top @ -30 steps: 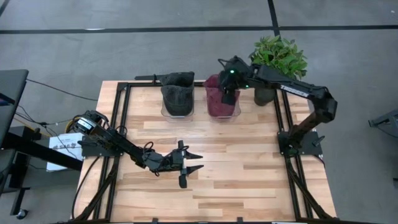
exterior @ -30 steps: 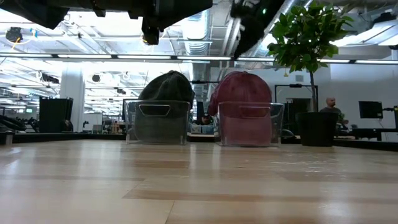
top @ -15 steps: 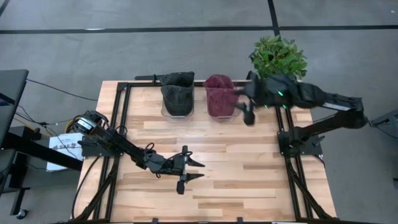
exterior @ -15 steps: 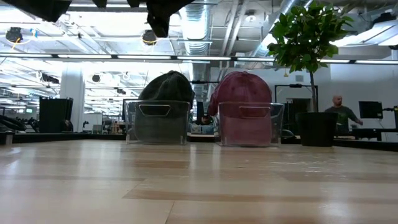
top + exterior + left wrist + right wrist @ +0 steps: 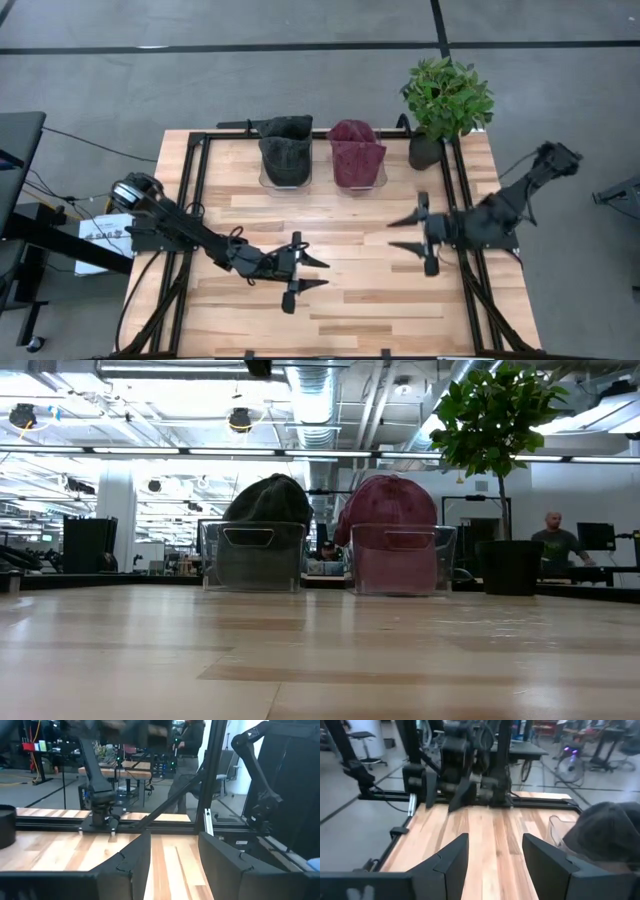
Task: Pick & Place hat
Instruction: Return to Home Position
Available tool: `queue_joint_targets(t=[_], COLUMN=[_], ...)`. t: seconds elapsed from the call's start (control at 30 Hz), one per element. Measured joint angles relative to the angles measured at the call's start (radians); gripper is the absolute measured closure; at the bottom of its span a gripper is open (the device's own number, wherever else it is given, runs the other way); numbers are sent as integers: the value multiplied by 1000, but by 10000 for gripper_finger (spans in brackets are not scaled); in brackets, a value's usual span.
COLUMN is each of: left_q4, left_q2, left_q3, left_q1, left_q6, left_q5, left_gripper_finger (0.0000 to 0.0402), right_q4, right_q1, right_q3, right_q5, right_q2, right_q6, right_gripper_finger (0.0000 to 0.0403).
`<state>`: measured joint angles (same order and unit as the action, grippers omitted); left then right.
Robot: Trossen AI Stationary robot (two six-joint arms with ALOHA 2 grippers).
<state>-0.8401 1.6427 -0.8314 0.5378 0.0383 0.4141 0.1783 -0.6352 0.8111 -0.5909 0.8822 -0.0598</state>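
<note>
A dark grey hat (image 5: pixel 285 148) sits in a clear bin at the table's far side, and a maroon hat (image 5: pixel 357 152) sits in a second clear bin to its right. In the low view the grey hat (image 5: pixel 266 500) and the maroon hat (image 5: pixel 387 502) bulge above their bin rims. My left gripper (image 5: pixel 312 274) is open over the table's near middle, pointing right. My right gripper (image 5: pixel 402 233) is open over the right middle, pointing left, well short of the bins. The right wrist view shows the grey hat (image 5: pixel 605 832) off to one side.
A potted plant (image 5: pixel 445 98) stands at the far right corner, beside the maroon hat's bin. Black frame rails (image 5: pixel 198 190) run along the table's left and right sides. Bare wood (image 5: pixel 355 260) lies between the two grippers. A person (image 5: pixel 556 540) stands in the room behind.
My right gripper has left the maroon hat's bin, swung toward the table's right edge, then come toward the near edge and turned until it points left over the right middle. My left gripper has drifted slightly toward the near edge. Both hats have stayed in their bins.
</note>
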Motion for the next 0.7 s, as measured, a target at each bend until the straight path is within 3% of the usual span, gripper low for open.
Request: queue_joint_targets(t=[0.13,0.27,0.43,0.7], left_q4=[115,222,410,428], left_q2=[-90,-198,-338,-555], left_q3=[0,0,6,217], left_q1=[-3,-29,-59,-118], left_q6=[-12,-18,-11,42], left_q5=[3,4,3,3], left_gripper_finger=[239,239,239,239], right_q4=[-89,-156,-195,-238], right_q1=[-152,-257,-325,-373], right_q3=[-100,-169,-215,-292], right_q5=[-202,-284,-302,-302], right_q2=[0,0,0,0], right_q6=[-23,-22,-19,-28], right_gripper_finger=[226,225,227,225])
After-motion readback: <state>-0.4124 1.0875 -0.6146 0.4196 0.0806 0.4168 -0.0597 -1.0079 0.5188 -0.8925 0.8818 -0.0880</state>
